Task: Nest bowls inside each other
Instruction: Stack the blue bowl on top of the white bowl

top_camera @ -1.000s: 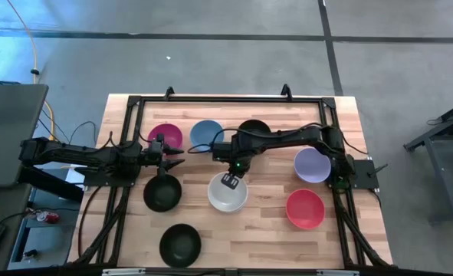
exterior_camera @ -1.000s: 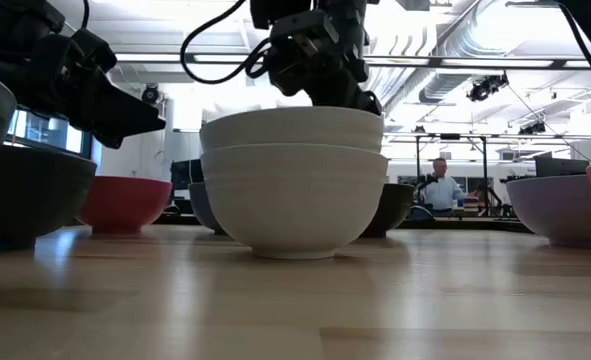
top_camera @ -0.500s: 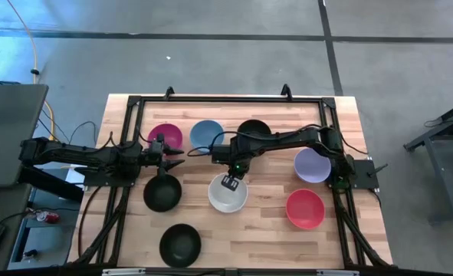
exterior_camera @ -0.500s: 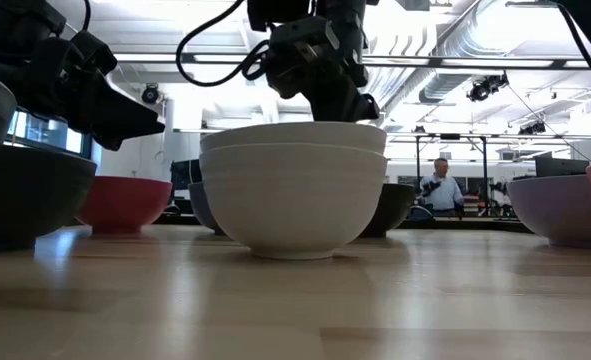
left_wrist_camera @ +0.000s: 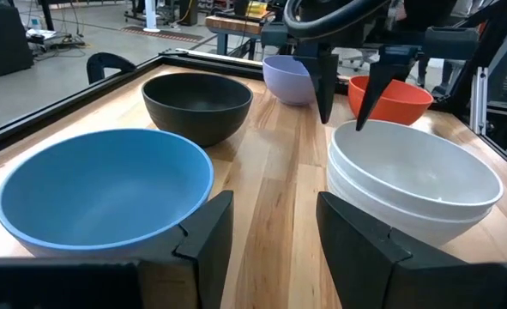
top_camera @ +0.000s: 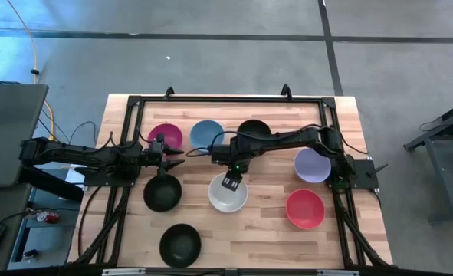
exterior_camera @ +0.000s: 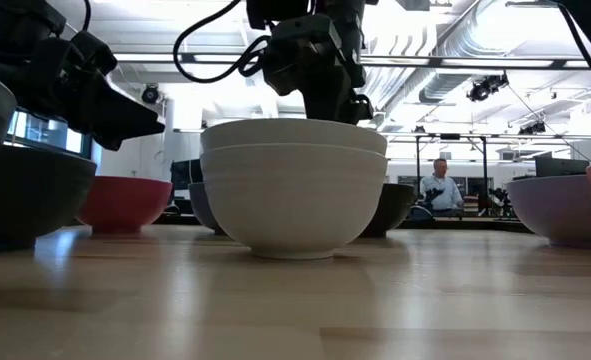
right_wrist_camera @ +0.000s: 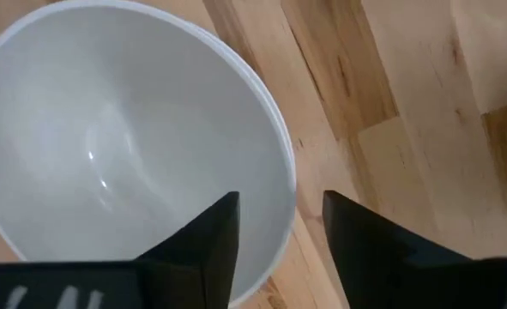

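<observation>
Two white bowls (top_camera: 226, 198) sit nested, one inside the other, at the middle of the table; the lower one rests on its base (exterior_camera: 293, 250). My right gripper (top_camera: 231, 182) points down, open, just above their far rim. One finger (right_wrist_camera: 206, 236) is over the inside and the other (right_wrist_camera: 360, 236) over the table outside. My left gripper (left_wrist_camera: 274, 227) waits open at the left, between the blue bowl (top_camera: 206, 134) and a black bowl (top_camera: 162, 192). Magenta (top_camera: 165, 136), black (top_camera: 253, 130), lavender (top_camera: 312, 164), red (top_camera: 305, 208) and another black bowl (top_camera: 180, 244) stand singly around.
A black frame (top_camera: 211, 98) runs round the wooden table's far and side edges. Bare wood lies between the white stack and the red bowl, and along the near edge. A person (exterior_camera: 440, 185) stands far off in the room behind.
The upper white bowl, held a little raised and tilted in the lower one a second ago, has dropped fully into it and now sits level. My right gripper has let go of its rim and stays just above it.
</observation>
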You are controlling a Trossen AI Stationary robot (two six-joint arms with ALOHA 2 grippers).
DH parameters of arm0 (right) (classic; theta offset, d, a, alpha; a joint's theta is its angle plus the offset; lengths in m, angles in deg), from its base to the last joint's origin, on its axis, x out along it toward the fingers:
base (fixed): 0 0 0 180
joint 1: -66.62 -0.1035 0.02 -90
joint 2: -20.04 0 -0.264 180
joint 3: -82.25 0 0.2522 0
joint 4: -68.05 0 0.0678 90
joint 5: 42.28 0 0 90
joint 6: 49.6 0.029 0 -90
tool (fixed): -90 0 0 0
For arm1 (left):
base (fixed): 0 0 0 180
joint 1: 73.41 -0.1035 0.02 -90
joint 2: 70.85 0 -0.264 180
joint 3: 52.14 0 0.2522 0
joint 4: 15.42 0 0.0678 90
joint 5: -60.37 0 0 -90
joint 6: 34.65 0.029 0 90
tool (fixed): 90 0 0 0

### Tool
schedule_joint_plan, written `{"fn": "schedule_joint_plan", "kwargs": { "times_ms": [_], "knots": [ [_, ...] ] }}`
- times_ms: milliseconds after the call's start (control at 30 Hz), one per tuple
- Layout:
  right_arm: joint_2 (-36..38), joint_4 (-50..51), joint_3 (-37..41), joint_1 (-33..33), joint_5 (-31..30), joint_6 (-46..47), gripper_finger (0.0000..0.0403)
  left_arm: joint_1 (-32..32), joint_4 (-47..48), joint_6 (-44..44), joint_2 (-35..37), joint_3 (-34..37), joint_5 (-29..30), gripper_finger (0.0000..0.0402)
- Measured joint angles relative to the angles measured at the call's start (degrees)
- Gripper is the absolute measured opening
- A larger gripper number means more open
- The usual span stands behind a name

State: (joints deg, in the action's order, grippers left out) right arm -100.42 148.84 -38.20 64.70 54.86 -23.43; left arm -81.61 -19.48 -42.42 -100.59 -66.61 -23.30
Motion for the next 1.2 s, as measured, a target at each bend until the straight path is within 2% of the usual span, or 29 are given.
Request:
{"fn": "schedule_joint_plan", "kwargs": {
  "times_ms": [100,333,533,700,867,1000,1100,1200],
  "knots": [
    [0.9,1.4,0.0,0.0,-2.0,-1.1,0.0158,0.0,0.0,0.0,0.0,0.0,0.0,0.0159],
    [6.4,4.7,-0.1,1.9,-11.5,-2.2,0.0152,0.0,0.3,0.4,0.0,0.0,0.2,0.0159],
    [10.1,8.7,-0.1,5.3,-22.4,-3.0,0.0152,0.0,0.1,-0.4,0.0,0.0,0.2,0.0159],
    [12.9,11.9,-0.1,8.4,-30.5,-9.0,0.0152,0.0,-0.1,-2.9,0.0,0.0,2.7,0.0159],
    [17.1,10.5,-0.1,11.5,-30.5,-16.1,0.0152,0.0,-2.5,0.0,0.0,-1.5,3.4,0.0159],
    [20.7,6.3,-0.1,14.0,-26.0,-22.4,0.0152,-1.4,-2.0,7.4,0.0,-6.1,5.0,0.0159],
    [22.9,3.5,-0.1,15.6,-22.1,-26.1,0.0152,-3.3,3.2,9.5,-0.1,-11.0,9.4,0.0159],
    [24.7,1.4,-0.1,16.9,-23.1,-25.1,0.0152,-6.7,14.3,9.5,-1.6,-17.8,13.0,0.0159]
  ]
}}
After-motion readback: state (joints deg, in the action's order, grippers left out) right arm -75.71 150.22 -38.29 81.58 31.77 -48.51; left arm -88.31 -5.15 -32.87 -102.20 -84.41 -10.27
